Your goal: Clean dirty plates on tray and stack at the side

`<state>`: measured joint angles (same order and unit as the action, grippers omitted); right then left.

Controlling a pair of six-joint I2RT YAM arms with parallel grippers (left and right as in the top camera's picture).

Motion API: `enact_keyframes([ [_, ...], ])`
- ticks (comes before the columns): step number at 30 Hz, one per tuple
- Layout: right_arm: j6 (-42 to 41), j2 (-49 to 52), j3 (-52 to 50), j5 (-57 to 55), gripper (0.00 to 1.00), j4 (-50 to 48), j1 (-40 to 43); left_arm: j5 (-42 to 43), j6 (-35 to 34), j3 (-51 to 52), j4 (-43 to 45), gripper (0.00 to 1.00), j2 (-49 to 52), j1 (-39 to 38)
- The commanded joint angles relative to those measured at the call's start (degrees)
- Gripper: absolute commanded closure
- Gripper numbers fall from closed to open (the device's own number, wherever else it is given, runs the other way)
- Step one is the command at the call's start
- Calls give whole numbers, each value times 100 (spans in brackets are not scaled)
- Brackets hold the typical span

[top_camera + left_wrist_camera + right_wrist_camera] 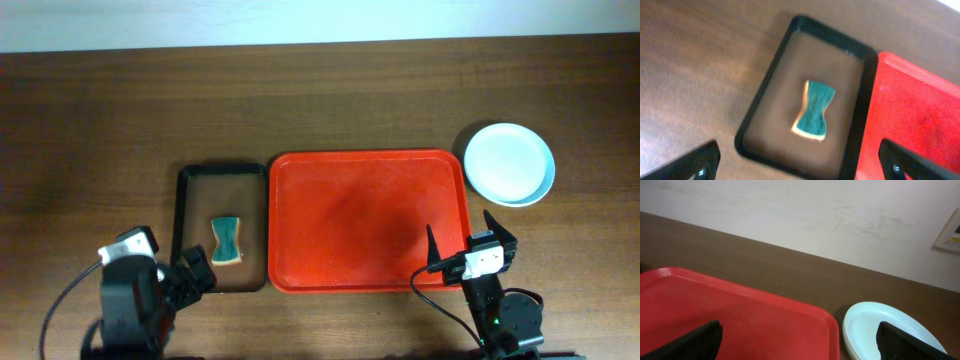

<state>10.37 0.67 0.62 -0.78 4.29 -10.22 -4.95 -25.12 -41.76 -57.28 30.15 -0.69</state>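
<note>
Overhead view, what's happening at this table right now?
Nothing is being handled at the moment. The left end effector and right end effector both hang open and empty at the near edge of the table. The red tray has nothing on it. The plates sit stacked on the table just right of it, and the top one looks clean. The sponge lies in the black tray left of the red one.

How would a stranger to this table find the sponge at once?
Find the large red tray in the middle of the wooden table. A smaller black tray lies just left of it, and the sponge rests inside that. Only it is teal on top, pale underneath, and narrow at the waist.
</note>
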Motion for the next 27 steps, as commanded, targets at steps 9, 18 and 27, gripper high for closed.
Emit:
enact_keyframes([
  [9,-11,-35,-31,11,2,35,-33,243,-37,3176,7722,1,-2988,-17],
  [18,-11,-35,-31,9,2,37,-33,411,1222,4124,5243,1,-2988,-17],
  [27,-11,-35,-31,11,2,35,-33,415,1451,4122,5246,1,-2986,-11],
])
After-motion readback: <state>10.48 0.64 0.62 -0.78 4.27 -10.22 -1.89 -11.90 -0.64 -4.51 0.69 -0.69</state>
